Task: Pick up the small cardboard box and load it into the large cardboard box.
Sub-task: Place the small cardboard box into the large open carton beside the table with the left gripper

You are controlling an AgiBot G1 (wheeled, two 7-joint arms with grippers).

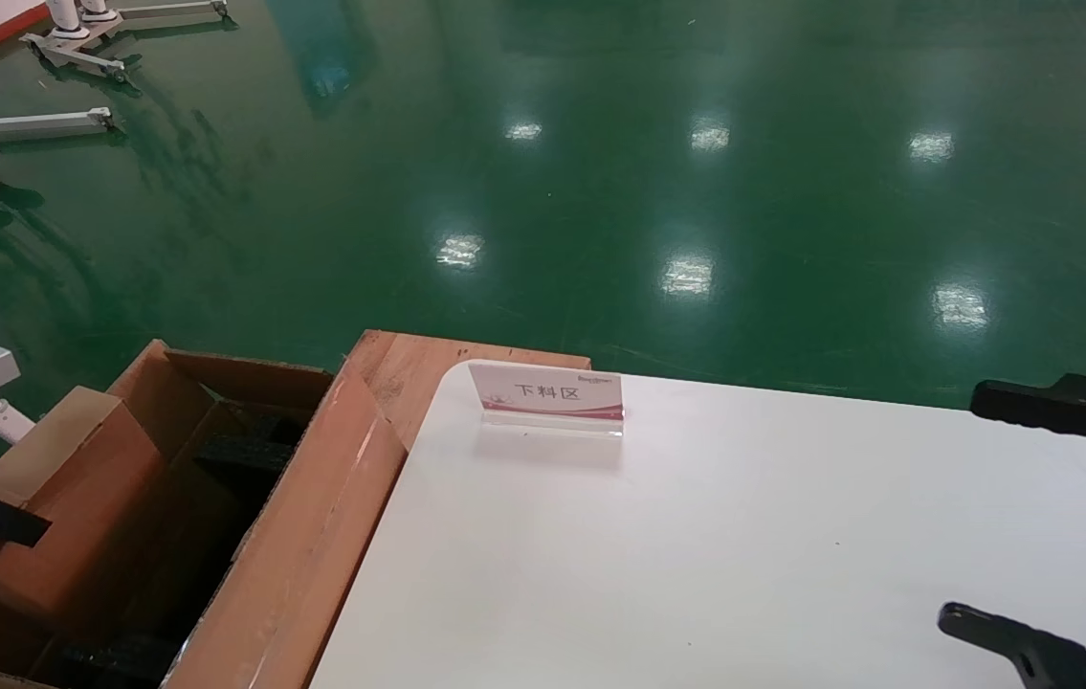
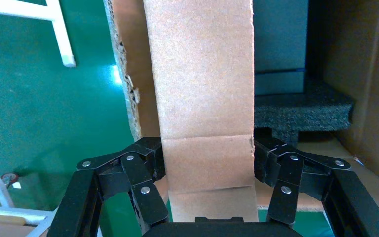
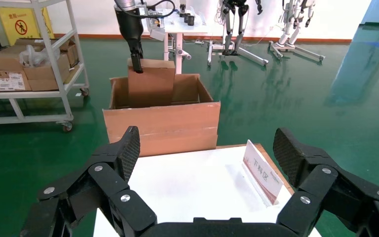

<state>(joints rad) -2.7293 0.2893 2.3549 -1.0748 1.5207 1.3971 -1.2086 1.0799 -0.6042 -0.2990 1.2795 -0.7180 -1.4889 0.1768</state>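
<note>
Small cardboard box is clamped between the fingers of the left gripper and held upright over the open large cardboard box, which stands just past the worktop's left edge with black foam inside. Right gripper hangs spread wide above the worktop's right edge. A sign stands at the far-left corner.

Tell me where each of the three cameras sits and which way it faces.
Head view: high on the robot, facing down and forward over the white table; right gripper shows at its edge.
Left wrist view: behind the left gripper, which clamps the small cardboard box, facing into the large cardboard box.
Right wrist view: behind the open right gripper, facing across the table.
Shared: all show both boxes.
</note>
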